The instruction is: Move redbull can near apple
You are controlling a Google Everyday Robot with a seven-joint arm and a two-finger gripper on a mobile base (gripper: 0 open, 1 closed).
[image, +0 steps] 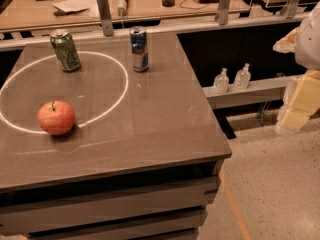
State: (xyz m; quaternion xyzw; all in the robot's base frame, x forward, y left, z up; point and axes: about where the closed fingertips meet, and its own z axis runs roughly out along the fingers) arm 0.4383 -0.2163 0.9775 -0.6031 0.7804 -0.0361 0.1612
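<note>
We found the redbull can (139, 49) standing upright near the back edge of the table (165, 129), just outside the white ring (121, 89) marked on its top. The apple (56, 117) sat well apart from it toward the front left, resting on the ring's line. A green can (65, 50) stood upright inside the ring at the back left, beside the redbull can but not touching it. The gripper (300, 101) hung off the table's right side, over the floor and well clear of everything, holding nothing. We could tell it was spread, not closed. We judged that it sat there only because the reach had not yet begun, so the task stood wholly undone. The redbull can was slim and tall, so we thought it would tip easily and needed a grasp low on its body. The bare tabletop between it and the apple gave a free path, so the green can could stay untouched.
</note>
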